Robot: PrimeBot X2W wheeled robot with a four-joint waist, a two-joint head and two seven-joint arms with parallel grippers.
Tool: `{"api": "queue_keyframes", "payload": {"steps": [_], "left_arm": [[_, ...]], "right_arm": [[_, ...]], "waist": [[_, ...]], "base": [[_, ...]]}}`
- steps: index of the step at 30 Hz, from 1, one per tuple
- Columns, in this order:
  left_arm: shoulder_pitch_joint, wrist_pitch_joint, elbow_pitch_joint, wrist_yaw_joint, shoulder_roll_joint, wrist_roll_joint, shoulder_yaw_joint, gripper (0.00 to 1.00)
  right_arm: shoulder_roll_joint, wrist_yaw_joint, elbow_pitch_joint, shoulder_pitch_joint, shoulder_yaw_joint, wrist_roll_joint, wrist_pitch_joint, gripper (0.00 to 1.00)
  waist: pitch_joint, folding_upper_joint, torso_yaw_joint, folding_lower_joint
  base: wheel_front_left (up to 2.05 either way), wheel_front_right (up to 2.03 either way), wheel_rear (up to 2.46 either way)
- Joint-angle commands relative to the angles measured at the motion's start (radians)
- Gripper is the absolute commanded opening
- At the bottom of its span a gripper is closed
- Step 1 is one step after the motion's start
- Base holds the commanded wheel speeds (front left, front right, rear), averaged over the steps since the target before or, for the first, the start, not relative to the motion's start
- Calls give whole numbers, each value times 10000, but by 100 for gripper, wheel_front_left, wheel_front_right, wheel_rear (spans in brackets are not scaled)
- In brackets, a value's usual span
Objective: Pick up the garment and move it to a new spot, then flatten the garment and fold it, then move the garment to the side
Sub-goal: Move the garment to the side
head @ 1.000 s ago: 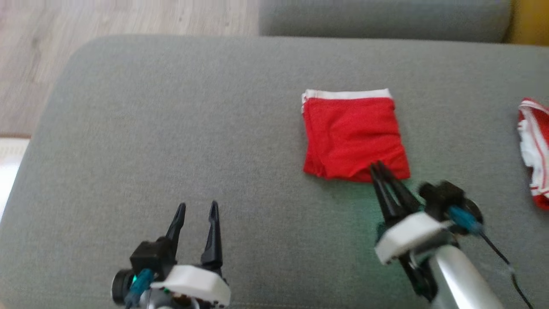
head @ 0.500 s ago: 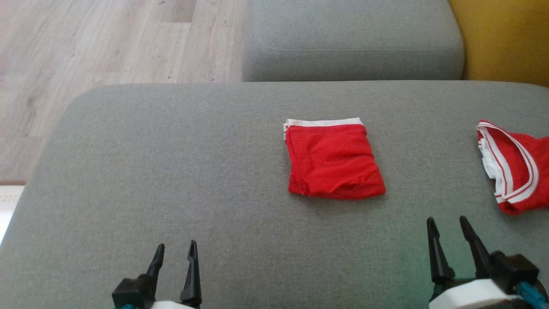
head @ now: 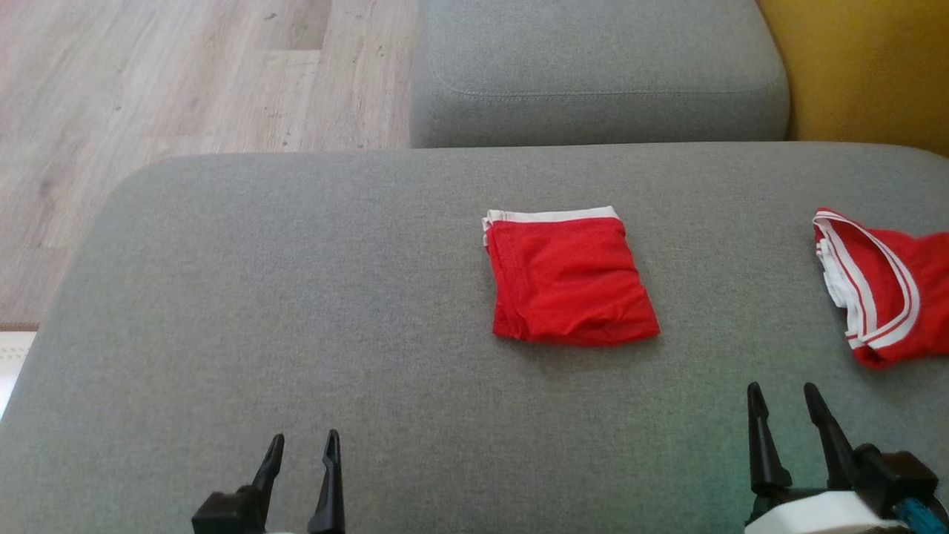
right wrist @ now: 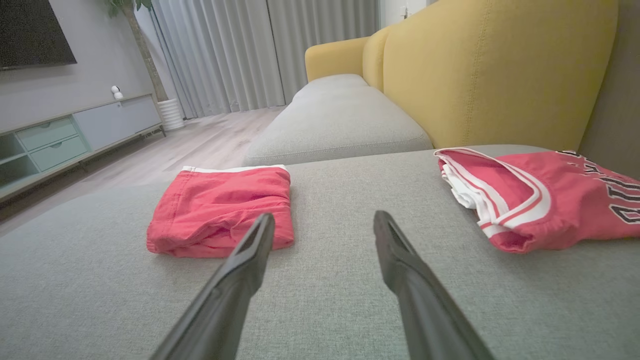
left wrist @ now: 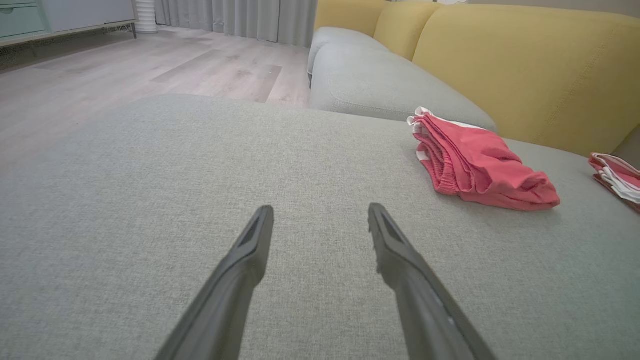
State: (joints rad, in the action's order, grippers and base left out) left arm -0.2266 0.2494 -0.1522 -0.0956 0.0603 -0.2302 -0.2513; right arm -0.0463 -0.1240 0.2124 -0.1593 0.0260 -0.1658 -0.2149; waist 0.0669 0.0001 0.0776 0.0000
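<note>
A folded red garment with a white waistband [head: 567, 278] lies flat on the grey cushion [head: 296, 297], a little right of the middle; it also shows in the left wrist view [left wrist: 480, 162] and the right wrist view [right wrist: 222, 210]. My left gripper [head: 302, 449] stands open at the bottom left, well apart from the garment, with nothing between its fingers [left wrist: 250, 250]. At the bottom right, below and right of the garment, my right gripper [head: 784, 400] is open and empty too, its fingers [right wrist: 400, 265] pointing between the two pieces of clothing.
A second red garment with white stripes and black lettering [head: 886, 289] lies at the cushion's right edge [right wrist: 540, 200]. Another grey cushion [head: 593, 67] sits behind, a yellow backrest [head: 867, 67] at the right. Wood floor [head: 148, 96] lies beyond the left edge.
One second ago my right gripper was shut at the folded garment's near edge; it has let go, opened and drawn back to the lower right. The camera tilted, shifting the whole picture.
</note>
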Motion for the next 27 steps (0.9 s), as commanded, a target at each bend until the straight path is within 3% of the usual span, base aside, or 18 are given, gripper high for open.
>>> {"api": "queue_keyframes", "payload": {"steps": [1,11,15,20,27], "left_arm": [[293,124,272,37,-68,80,292,100],[376,124,316,126,-85,163,326,100],[457,124,378,115,-90,160,322,100],[629,124,431,133,-94,168,229,100],[1393,124,549,134,-98,20,-214,100]], "right_arm": [[-81,-67,-240,371,-168,85,-179,100],[-49,-67,-159,565,-172,129,-142,100],[-50,-67,-516,1055,-333,-291,441,100],[-253,-67,-1122,2040,-301,-1270,1954,100],[-896,-67,-598,4377,-117,-2198,5747,100]], "waist": [[-19,-1,14,0],[-225,-1,119,0],[-395,-1,174,0],[-754,-1,327,0],[-2035,-1,889,0]], "base": [[0,0,0],[0,0,0],[0,0,0],[0,0,0],[0,0,0]]}}
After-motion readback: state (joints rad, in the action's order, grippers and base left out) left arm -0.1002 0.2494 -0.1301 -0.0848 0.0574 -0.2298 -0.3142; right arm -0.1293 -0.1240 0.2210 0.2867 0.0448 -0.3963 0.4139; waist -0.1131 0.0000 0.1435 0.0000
